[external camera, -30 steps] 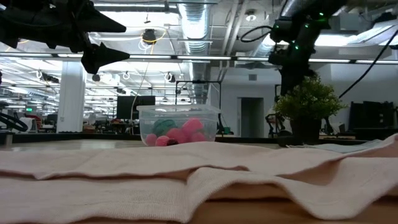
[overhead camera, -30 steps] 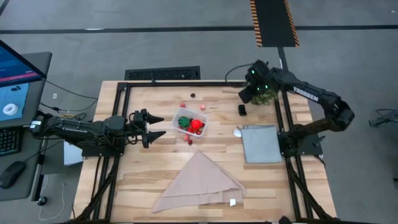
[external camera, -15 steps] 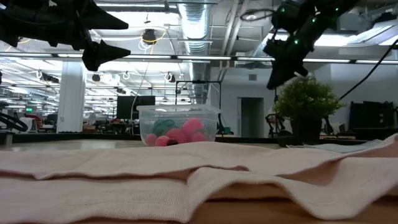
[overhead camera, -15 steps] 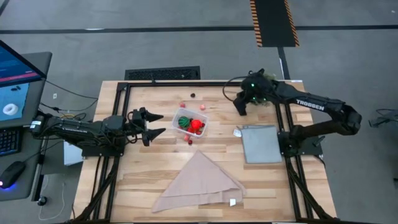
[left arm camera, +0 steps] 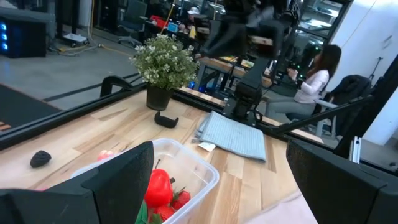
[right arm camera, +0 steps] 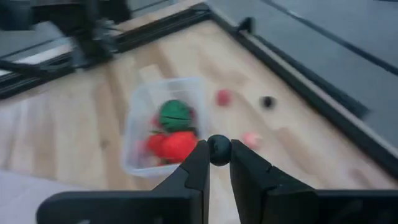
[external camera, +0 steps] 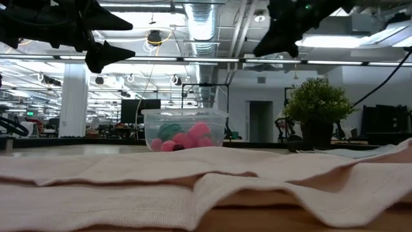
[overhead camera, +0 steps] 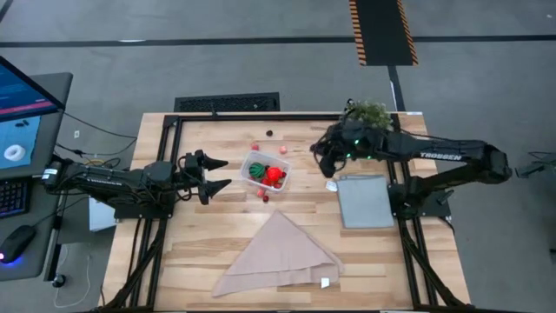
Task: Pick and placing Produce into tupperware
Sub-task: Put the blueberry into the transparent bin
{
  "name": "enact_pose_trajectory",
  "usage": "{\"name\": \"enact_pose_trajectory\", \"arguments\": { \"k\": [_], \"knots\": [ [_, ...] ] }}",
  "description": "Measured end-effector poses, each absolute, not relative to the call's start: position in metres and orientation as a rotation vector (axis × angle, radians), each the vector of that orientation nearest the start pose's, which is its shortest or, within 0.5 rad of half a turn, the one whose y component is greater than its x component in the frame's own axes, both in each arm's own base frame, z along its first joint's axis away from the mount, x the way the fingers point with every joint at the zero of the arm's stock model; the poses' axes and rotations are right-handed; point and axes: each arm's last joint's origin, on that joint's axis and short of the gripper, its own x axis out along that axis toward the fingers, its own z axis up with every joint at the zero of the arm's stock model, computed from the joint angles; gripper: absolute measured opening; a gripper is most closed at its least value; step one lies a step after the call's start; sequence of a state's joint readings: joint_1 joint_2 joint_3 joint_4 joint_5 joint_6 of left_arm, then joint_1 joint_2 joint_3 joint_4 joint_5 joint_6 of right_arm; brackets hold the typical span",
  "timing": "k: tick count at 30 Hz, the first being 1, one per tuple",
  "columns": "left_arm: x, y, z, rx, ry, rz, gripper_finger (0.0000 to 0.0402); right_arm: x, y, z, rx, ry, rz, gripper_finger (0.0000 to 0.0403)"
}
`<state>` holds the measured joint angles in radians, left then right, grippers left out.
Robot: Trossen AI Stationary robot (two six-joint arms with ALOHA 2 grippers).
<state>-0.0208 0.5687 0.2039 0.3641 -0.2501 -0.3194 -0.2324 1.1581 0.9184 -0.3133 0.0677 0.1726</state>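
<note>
The clear tupperware (overhead camera: 267, 170) stands at mid-table on its base and holds a green striped ball (right arm camera: 176, 115) and a red pepper piece (right arm camera: 174, 144). Loose produce lies on the wood at its far side: a red bit (right arm camera: 222, 97), a dark bit (right arm camera: 267, 101) and a pink bit (right arm camera: 250, 139). My right gripper (overhead camera: 320, 158) hangs to the right of the tub, shut on a small dark ball (right arm camera: 219, 148). My left gripper (overhead camera: 221, 174) waits open just left of the tub, its fingers level. My right gripper pinches the small dark ball (right arm camera: 219, 149) between its two fingertips (right arm camera: 200, 163), at their free ends. The fingers slant downward and come from the table's right side, pointing toward the tub. The ball is lifted clear of the table.
A potted plant (overhead camera: 369, 113) stands at the far right corner. A folded grey cloth (overhead camera: 365, 200) lies on the right, with a white tag (overhead camera: 332, 184) at its corner. A beige folded cloth (overhead camera: 278, 252) covers the near middle. A small black object (left arm camera: 166, 119) lies near the plant.
My right gripper has swung from beside the potted plant toward the table's left, toward the tub. It has tipped from steeply down to a shallower slant and stayed shut. My left arm has kept still.
</note>
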Motion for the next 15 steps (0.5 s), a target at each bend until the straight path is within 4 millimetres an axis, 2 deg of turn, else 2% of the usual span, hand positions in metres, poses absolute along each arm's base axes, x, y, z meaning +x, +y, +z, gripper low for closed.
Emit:
{"name": "enact_pose_trajectory", "arguments": {
  "k": [6, 11, 15],
  "knots": [
    [0.144, 0.004, 0.214, -0.317, -0.036, 0.227, 0.0357, 0.28, -0.04, 0.272, 0.19, 0.523, -0.242, 0.0069],
    [0.144, 0.004, 0.214, -0.318, -0.036, 0.223, 0.0357, 0.3, -0.049, 0.251, 0.198, 0.576, -0.239, 0.007],
    [0.144, 0.004, 0.213, -0.318, -0.022, 0.222, 0.0357, 0.315, -0.053, 0.241, 0.221, 0.537, -0.146, 0.0079]
  ]
}}
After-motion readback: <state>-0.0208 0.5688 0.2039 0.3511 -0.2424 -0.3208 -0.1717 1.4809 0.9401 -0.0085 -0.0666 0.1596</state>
